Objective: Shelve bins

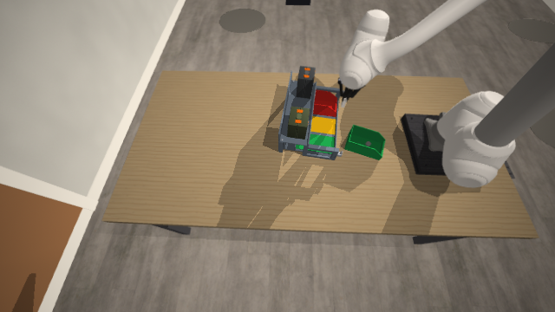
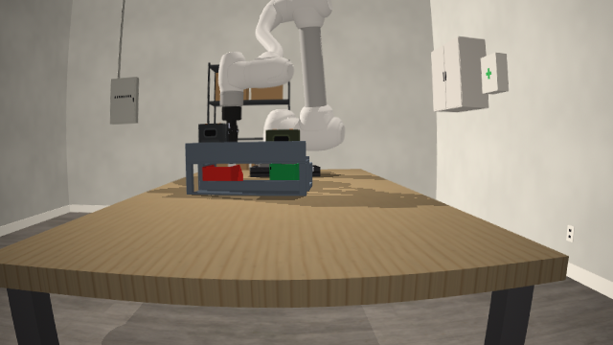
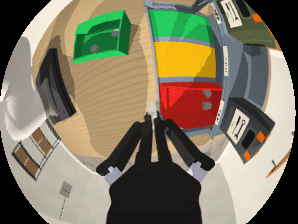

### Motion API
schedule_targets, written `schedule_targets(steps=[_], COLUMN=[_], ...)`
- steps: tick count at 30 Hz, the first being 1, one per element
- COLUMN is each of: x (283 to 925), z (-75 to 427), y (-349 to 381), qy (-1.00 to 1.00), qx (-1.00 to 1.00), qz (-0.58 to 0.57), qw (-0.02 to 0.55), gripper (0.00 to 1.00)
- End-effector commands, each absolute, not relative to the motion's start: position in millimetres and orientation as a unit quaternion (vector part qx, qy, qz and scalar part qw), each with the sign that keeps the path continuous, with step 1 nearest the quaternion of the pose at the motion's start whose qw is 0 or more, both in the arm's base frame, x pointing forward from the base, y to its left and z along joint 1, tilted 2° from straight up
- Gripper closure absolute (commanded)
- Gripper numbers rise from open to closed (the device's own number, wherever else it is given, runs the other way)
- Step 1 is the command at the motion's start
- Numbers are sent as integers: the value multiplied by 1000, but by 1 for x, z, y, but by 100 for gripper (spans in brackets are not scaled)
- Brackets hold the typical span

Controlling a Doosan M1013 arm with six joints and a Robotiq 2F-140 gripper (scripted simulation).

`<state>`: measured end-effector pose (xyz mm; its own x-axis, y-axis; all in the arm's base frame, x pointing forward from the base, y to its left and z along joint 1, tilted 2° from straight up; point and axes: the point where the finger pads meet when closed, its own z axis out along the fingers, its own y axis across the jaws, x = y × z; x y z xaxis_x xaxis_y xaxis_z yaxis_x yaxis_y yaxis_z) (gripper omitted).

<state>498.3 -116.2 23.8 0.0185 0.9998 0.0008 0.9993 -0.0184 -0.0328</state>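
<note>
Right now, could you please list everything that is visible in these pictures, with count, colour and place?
table: one, wood brown, middle of room
shelf: one, grey-blue, on the table
red bin: one, red, in the shelf at the red spot
green bin: one, green, on the table beside the shelf
yellow mark: one, yellow, middle spot, no bin on it
green mark: one, green, end spot, no bin on it
dark boxes: two, with orange labels, on top of the shelf
arm base: one, black, on the table
gripper: one, black, shut, holding nothing, by the red bin
</note>
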Motion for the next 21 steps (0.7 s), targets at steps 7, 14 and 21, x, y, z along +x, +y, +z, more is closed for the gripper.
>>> schedule_targets(steps=[7,14,21], x=[499,499,500], z=[32,47,71], y=[-116,-116,-116], qy=[-700,-700,-700], qx=[-714,-714,-714], qz=[11,11,11], qw=[12,12,12], gripper=[90,90,90])
